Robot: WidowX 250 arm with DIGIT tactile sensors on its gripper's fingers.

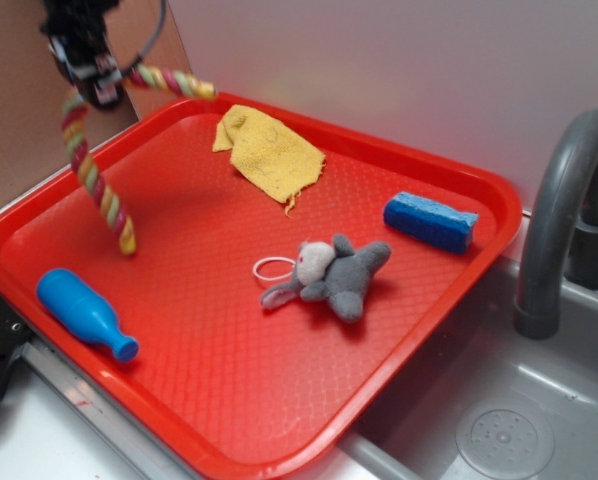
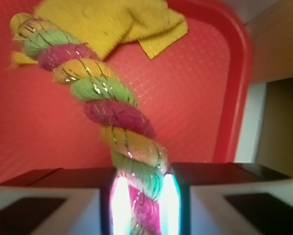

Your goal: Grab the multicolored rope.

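Note:
My gripper [image 1: 97, 88] is raised above the back left corner of the red tray [image 1: 449, 290] and is shut on the multicolored rope [image 1: 94, 180]. The rope is a twisted cord striped pink, yellow and green. One long end hangs down to just above the tray floor; a short end sticks out to the right. In the wrist view the rope [image 2: 105, 105] runs up from between my two fingers [image 2: 173, 196], and my gripper [image 2: 142, 203] pinches it tightly.
On the tray lie a yellow cloth [image 1: 269, 150], a blue sponge [image 1: 431, 221], a grey plush animal [image 1: 334, 277] with a white ring [image 1: 273, 267], and a blue bottle [image 1: 84, 312]. A grey faucet [image 1: 559, 210] and sink [image 1: 499, 430] stand right.

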